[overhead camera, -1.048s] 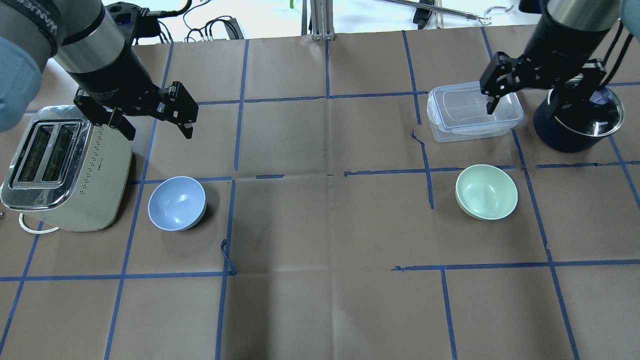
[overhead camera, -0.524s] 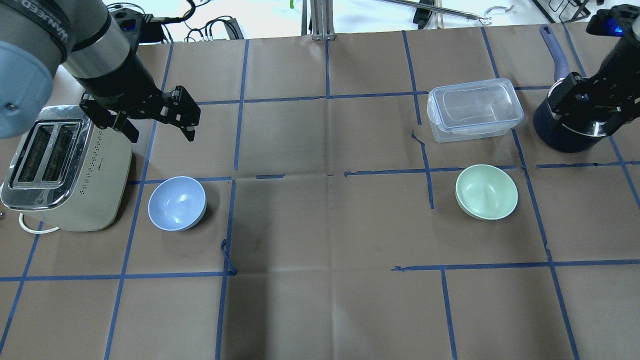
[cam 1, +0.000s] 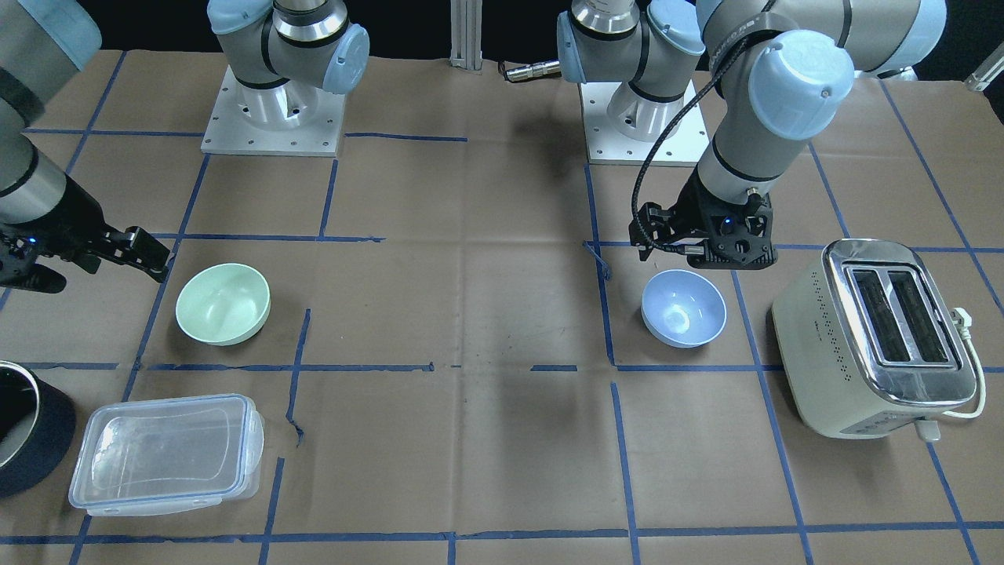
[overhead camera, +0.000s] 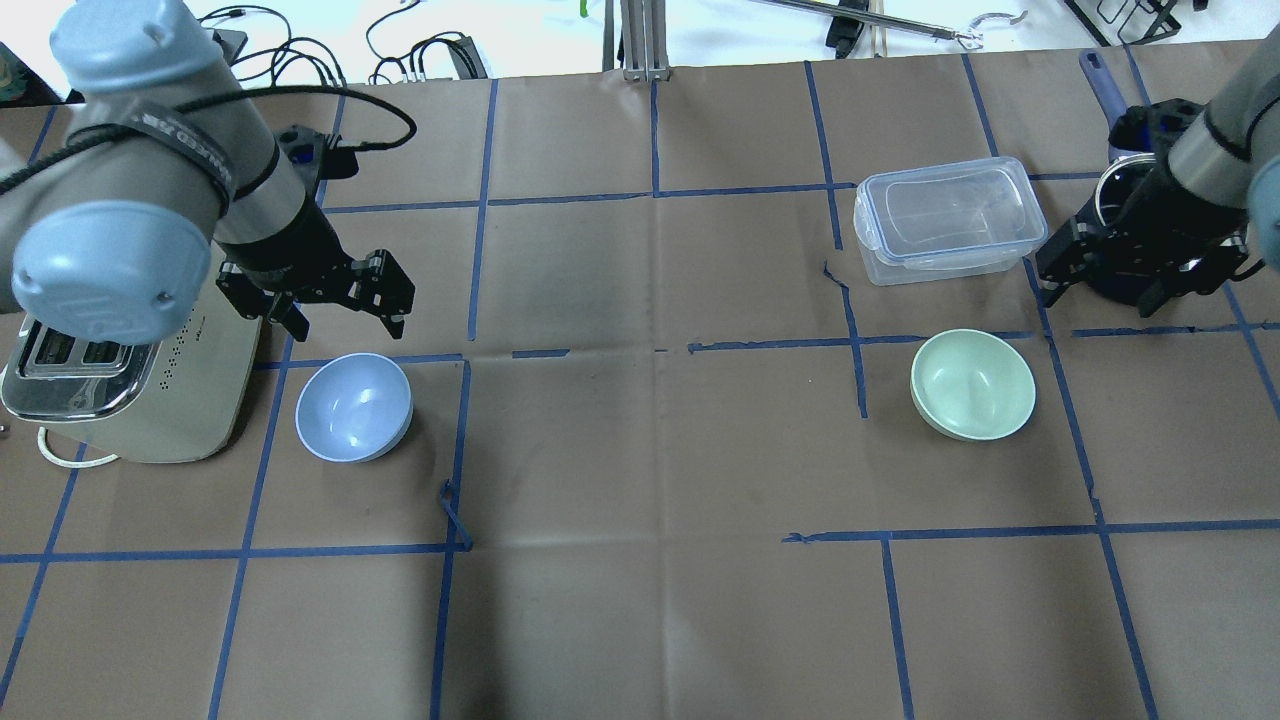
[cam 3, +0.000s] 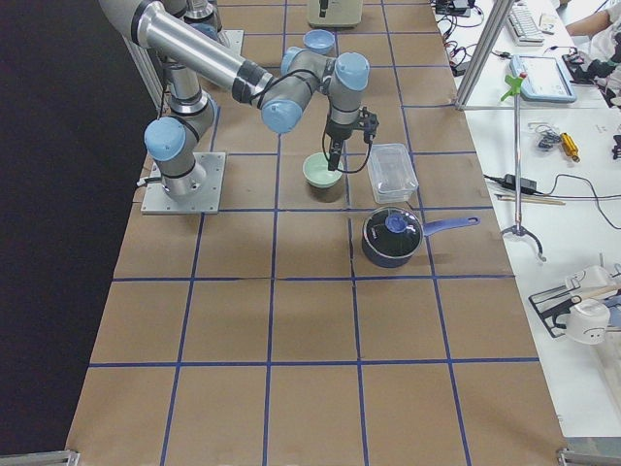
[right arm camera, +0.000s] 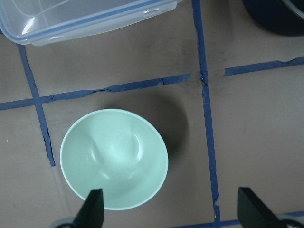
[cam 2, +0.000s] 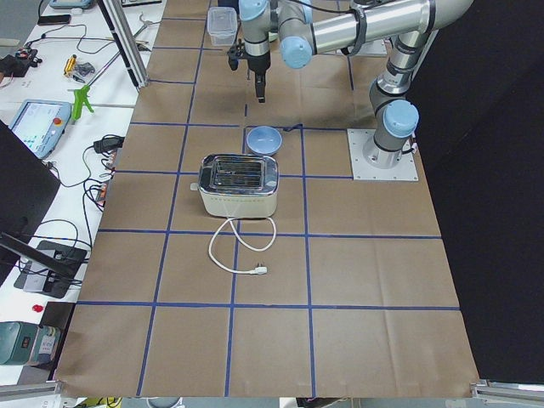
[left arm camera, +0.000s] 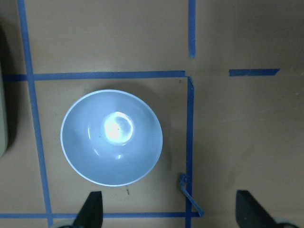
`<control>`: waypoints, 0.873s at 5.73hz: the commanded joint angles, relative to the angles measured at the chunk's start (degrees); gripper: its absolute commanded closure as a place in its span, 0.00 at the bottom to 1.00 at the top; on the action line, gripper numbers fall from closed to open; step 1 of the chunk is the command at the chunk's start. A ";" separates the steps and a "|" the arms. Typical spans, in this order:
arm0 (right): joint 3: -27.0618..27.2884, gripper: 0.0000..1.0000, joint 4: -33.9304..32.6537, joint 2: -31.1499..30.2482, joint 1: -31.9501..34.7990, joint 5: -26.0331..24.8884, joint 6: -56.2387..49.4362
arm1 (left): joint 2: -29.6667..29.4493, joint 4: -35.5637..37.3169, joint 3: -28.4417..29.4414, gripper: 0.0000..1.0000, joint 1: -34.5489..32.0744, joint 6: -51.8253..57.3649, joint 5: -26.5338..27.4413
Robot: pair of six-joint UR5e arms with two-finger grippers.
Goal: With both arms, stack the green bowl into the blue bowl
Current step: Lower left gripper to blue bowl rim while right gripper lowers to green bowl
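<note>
The pale green bowl (overhead camera: pixel 972 384) sits upright and empty on the right side of the table; it also shows in the front view (cam 1: pixel 223 303) and the right wrist view (right arm camera: pixel 114 159). The blue bowl (overhead camera: pixel 354 406) sits upright and empty on the left beside the toaster, and shows in the left wrist view (left arm camera: pixel 111 137). My left gripper (overhead camera: pixel 348 328) is open and empty, hovering above the blue bowl's far rim. My right gripper (overhead camera: pixel 1098 292) is open and empty, above the table just beyond and to the right of the green bowl.
A cream toaster (overhead camera: pixel 130 400) stands right beside the blue bowl on its left. A clear lidded container (overhead camera: pixel 945 220) lies behind the green bowl. A dark pot (cam 3: pixel 392 238) with a blue handle stands at the far right, partly hidden by my right arm.
My left gripper came down and nearer, to just over the blue bowl's far rim. My right gripper left the clear container, swung right, then moved toward the green bowl. Both stay open.
</note>
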 commanded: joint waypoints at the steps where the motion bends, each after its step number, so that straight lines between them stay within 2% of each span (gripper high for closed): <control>1: 6.40 0.00 -9.02 3.28 0.97 -0.49 -1.27 | -4.87 10.68 -6.86 0.04 1.03 1.42 0.06; 3: 10.71 0.00 -13.43 3.55 0.89 -0.50 -11.52 | -10.40 13.09 -7.76 0.04 0.94 1.24 -0.03; 4: 11.86 0.00 -14.75 4.43 0.88 -0.50 -11.74 | -12.44 13.37 -7.58 0.14 0.94 1.24 -0.03; 5: 13.27 0.00 -17.29 4.87 0.88 -0.67 -11.74 | -13.15 14.07 -7.58 0.41 0.94 0.98 -0.03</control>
